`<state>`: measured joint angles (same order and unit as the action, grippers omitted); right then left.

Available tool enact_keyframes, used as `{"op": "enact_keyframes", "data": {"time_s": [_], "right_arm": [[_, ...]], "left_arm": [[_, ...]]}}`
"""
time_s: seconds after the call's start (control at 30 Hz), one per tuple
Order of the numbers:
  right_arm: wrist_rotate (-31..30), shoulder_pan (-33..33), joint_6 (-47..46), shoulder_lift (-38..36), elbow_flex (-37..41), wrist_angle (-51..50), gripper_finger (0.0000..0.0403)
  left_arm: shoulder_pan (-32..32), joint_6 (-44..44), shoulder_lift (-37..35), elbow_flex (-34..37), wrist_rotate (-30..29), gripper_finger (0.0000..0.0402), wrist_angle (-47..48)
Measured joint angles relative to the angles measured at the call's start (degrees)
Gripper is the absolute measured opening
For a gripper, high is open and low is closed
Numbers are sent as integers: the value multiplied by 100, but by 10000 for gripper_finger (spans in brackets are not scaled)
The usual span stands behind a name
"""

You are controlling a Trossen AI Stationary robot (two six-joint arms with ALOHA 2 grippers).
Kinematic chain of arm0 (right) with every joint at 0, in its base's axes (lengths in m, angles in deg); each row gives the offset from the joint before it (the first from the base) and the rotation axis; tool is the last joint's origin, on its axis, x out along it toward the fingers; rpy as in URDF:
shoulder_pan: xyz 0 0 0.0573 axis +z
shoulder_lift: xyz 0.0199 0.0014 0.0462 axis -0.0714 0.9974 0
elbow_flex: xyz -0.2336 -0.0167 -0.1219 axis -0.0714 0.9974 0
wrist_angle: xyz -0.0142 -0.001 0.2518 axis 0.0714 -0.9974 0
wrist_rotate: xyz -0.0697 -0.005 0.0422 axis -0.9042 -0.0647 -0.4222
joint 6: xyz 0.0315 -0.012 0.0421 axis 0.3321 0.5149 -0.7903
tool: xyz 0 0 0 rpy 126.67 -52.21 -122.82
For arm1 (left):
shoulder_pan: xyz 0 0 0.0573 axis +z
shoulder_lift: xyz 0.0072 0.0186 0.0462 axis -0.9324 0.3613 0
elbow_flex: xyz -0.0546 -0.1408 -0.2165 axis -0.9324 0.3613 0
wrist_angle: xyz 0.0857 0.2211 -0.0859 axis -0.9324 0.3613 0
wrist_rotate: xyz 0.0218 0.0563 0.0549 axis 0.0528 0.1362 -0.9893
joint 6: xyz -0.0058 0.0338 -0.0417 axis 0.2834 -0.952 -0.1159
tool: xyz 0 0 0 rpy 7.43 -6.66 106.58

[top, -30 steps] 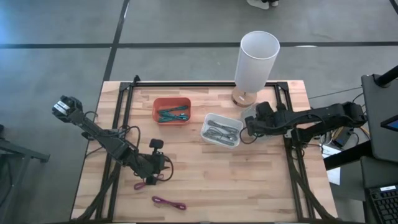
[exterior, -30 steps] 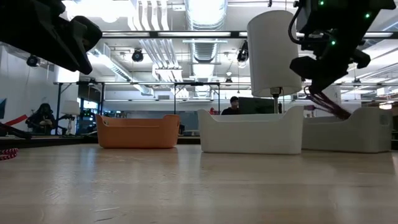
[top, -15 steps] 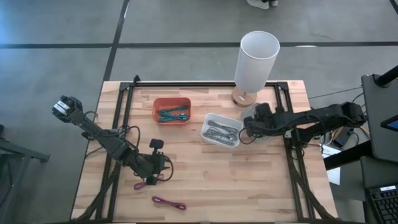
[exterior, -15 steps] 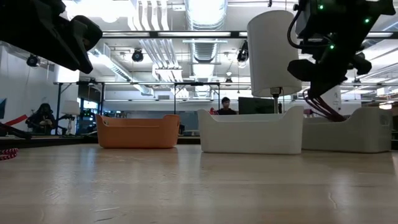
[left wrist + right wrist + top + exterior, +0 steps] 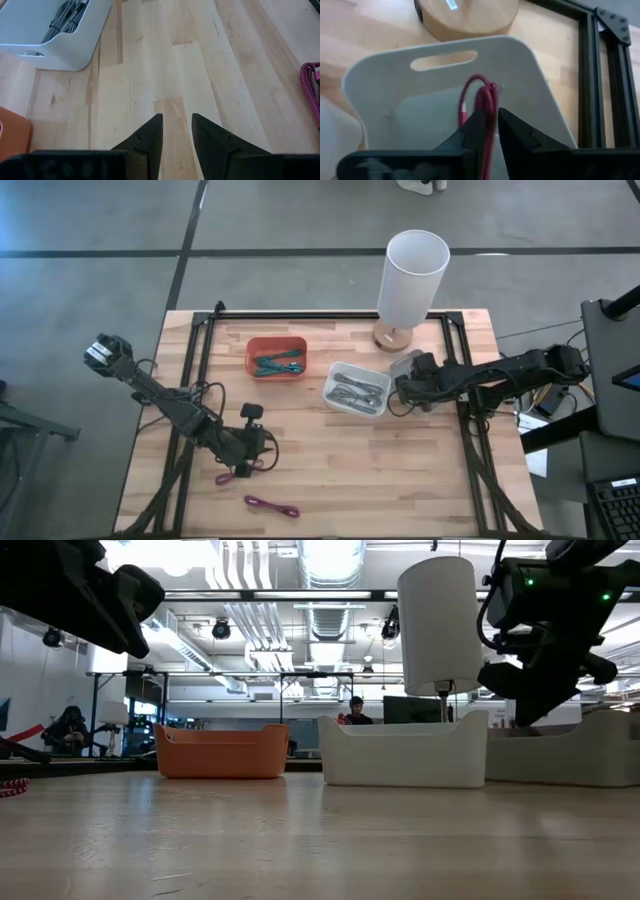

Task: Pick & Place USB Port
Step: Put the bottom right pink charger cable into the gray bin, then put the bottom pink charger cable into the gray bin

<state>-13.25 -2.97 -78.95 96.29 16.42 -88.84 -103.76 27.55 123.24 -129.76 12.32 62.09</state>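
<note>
My right gripper (image 5: 402, 391) (image 5: 490, 118) hangs over a light grey bin (image 5: 409, 363) (image 5: 420, 110) beside the lamp base and is shut on a magenta USB cable (image 5: 481, 97). In the low view the gripper (image 5: 528, 712) sits just above the bin's wall (image 5: 590, 750), which hides the cable. My left gripper (image 5: 262, 446) (image 5: 176, 131) hovers open over bare wood near the table's front left. Two more magenta cables lie flat on the table, one (image 5: 232, 475) (image 5: 311, 92) beside the left gripper and one (image 5: 272, 506) closer to the near edge. My right gripper pinches the magenta cable between its two fingers (image 5: 476, 126), holding a bunched loop (image 5: 486, 107) of it. The fingers come from above, slanting down into the bin. The loop reaches forward past the fingertips over the bin's floor; whether it rests there I cannot tell.
An orange bin (image 5: 276, 357) holds teal cables and a white bin (image 5: 356, 388) (image 5: 55, 30) holds grey ones. A tall white lamp (image 5: 411, 280) on a round wooden base (image 5: 470, 15) stands right behind the grey bin. A black frame (image 5: 470, 430) runs along the table's sides.
My right gripper has moved a little toward the table's right edge and down over the grey bin. The cable that hung in view below it has sunk behind the bin's wall. The left arm has kept still.
</note>
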Motion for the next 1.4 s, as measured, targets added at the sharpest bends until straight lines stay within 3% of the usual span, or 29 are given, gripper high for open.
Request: {"op": "enact_keyframes", "data": {"time_s": [0.37,0.67,0.73,0.87,0.97,1.1,1.4], "right_arm": [[65,-2,19,0,-129,24,127],[86,4,981,-2,-1205,150,160],[139,14,1150,-2,-1466,171,161],[275,36,1442,-2,-1838,189,161],[275,111,1528,-4,-1964,193,156],[277,218,1534,-2,-1982,193,149],[335,334,1513,7,-1687,272,146]], "left_arm": [[1,-1,0,0,0,115,0],[2,35,0,2,56,115,-537],[6,39,0,0,297,115,-797],[4,92,0,0,1442,115,-953],[-16,514,54,2,1947,115,-952],[-89,914,333,2,2138,115,-1032],[-374,830,1186,-76,2535,124,-1583]]}}
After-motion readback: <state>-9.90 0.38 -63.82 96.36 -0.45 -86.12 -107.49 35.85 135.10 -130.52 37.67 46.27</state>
